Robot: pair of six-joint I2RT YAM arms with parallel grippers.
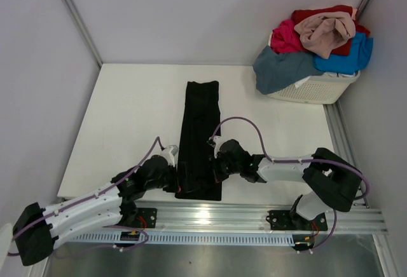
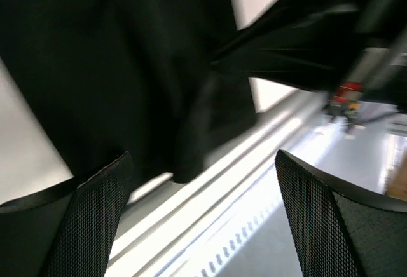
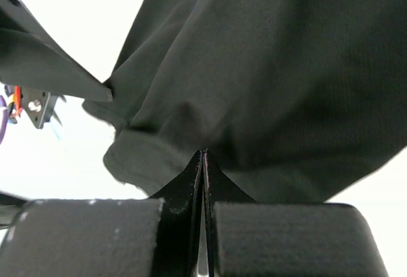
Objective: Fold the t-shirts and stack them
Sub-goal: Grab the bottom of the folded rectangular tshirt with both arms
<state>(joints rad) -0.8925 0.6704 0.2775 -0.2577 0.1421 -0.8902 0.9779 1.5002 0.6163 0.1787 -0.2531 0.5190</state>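
A black t-shirt (image 1: 200, 131), folded into a long narrow strip, lies on the white table (image 1: 127, 118), running from close to the far edge to the near edge. My left gripper (image 1: 169, 161) is at the strip's left edge near its near end. In the left wrist view it (image 2: 203, 157) is open and empty, with the black cloth (image 2: 127, 67) just beyond its fingers. My right gripper (image 1: 219, 161) is at the strip's right edge. In the right wrist view it (image 3: 203, 154) is shut, its tips pinching the black cloth (image 3: 273, 86).
A white slotted basket (image 1: 318, 87) stands at the far right corner, heaped with red (image 1: 321, 15), beige-pink (image 1: 327, 32), magenta (image 1: 286, 39), bright blue (image 1: 350, 58) and slate grey-blue (image 1: 283, 67) shirts. A metal rail (image 1: 254, 216) runs along the table's near edge. Walls enclose the table.
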